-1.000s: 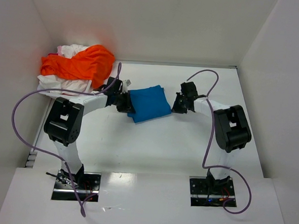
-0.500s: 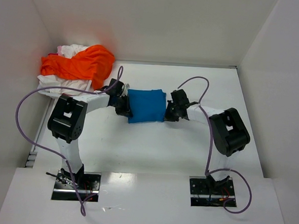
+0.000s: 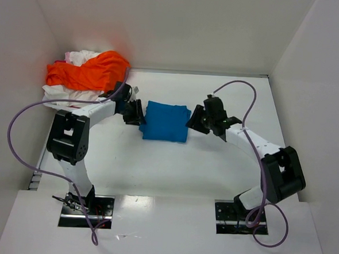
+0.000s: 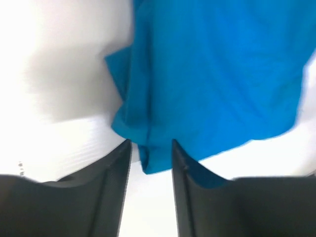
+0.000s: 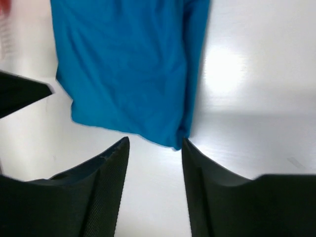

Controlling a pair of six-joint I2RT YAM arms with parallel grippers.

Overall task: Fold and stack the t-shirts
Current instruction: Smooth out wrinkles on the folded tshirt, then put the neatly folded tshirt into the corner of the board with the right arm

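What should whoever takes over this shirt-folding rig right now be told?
Left hand: at the left edge of the blue t-shirt, with a corner of cloth between its fingers. It is not pinching.
Right hand: open, tips at the shirt's right edge, with no cloth between them.
The blue t-shirt lies mid-table as a folded rectangle. The orange t-shirt and white t-shirts are heaped in the far left corner.
Done: blue looks folded.
Left: fold the orange and white ones, then stack all.
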